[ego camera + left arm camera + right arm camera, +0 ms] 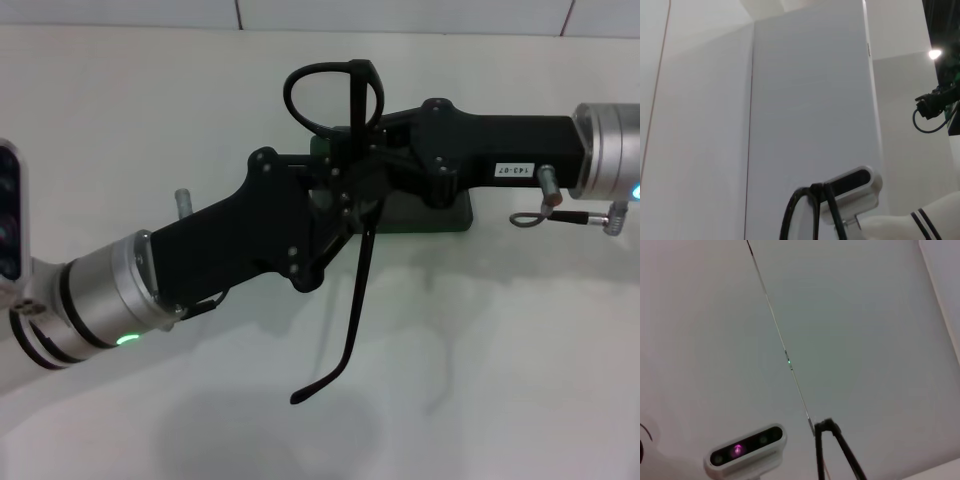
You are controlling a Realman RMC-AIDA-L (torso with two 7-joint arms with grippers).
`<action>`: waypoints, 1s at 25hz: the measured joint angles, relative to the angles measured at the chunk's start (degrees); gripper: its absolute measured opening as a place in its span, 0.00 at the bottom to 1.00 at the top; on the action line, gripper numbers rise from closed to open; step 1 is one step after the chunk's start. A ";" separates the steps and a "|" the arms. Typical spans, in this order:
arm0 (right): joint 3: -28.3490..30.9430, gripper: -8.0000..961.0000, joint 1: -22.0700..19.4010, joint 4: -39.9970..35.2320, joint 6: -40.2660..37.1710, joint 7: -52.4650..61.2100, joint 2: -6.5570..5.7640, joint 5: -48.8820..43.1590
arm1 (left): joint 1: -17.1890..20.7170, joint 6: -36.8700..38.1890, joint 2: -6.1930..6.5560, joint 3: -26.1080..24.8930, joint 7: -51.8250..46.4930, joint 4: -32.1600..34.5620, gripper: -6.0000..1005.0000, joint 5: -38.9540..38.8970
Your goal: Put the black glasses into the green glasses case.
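Observation:
The black glasses (330, 92) are held up in the air in the middle of the head view, one lens loop on top and one long temple arm (357, 300) hanging down. My left gripper (338, 205) reaches in from the lower left and is shut on the frame. My right gripper (375, 150) reaches in from the right and grips the frame. The green glasses case (440, 218) lies on the table right behind and under both grippers, mostly hidden. The glasses also show in the left wrist view (799, 215) and in the right wrist view (832, 445).
The white table (520, 350) stretches all around the case. A loose cable loop (528, 218) hangs from my right wrist. Both wrist views look across at the other wrist's camera and the white walls.

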 joint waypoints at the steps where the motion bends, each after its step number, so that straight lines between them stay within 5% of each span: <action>1: 0.00 0.11 -0.12 0.01 -0.17 -0.02 0.00 0.12 | 0.00 -0.13 0.00 0.00 0.00 -0.16 0.05 0.00; 25: 0.75 0.11 -3.46 -0.59 -1.22 -1.39 -0.53 5.10 | 1.90 2.50 0.12 0.43 -0.01 -1.25 0.05 0.63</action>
